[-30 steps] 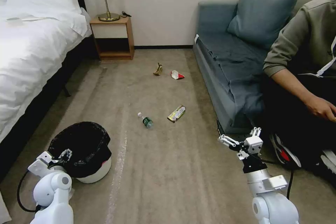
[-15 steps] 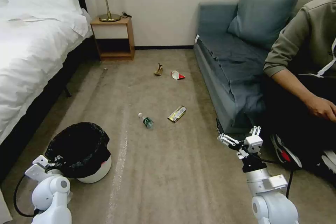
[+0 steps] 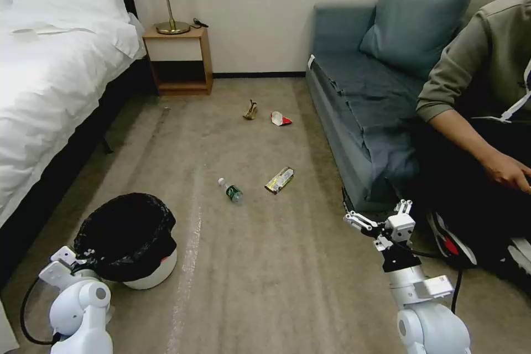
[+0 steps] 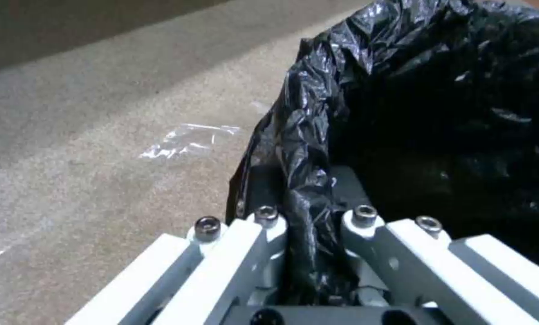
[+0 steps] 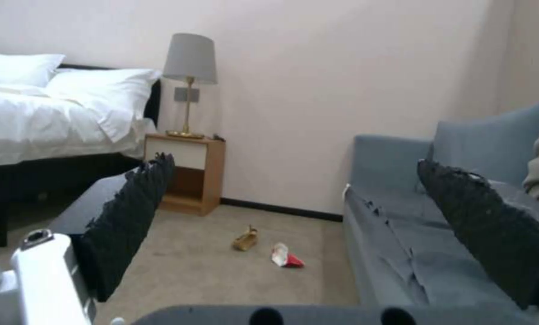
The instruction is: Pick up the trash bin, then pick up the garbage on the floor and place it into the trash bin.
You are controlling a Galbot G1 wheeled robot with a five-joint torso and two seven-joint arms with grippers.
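Pinching crinkled black bag rim: left hand [image 4: 305,253] | white trash bin [image 3: 149,271] | right hand [image 3: 379,218] spread

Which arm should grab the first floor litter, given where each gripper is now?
Right, likely. The right gripper is open and free, nearest the gold wrapper. The left gripper is shut on the trash bin rim.

We see a tan carpet [image 3: 276,265] bearing the trash bin [image 3: 149,275], clear bottle [image 3: 230,190], gold wrapper [image 3: 279,180], brown scrap [image 3: 250,110] and red-and-white carton [image 3: 280,119].
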